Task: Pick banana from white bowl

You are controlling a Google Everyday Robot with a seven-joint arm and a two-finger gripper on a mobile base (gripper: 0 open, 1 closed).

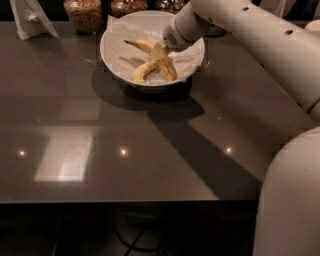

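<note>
The white bowl (112, 55) with a crinkled paper liner stands at the back middle of the dark table. Two yellow bananas lie crossed inside it. The longer curved banana (168, 68) has a dark pointed stem toward the left. The shorter banana (141, 73) lies under it at the front. My gripper (163, 48) reaches into the bowl from the right, down at the longer banana's middle. The wrist hides only a small part of it.
Glass jars of grains (83, 14) stand behind the bowl at the table's back edge. A white folded card (30, 19) stands at the back left. My arm (260, 45) crosses the right side of the table. The table's front edge (125, 200) is near.
</note>
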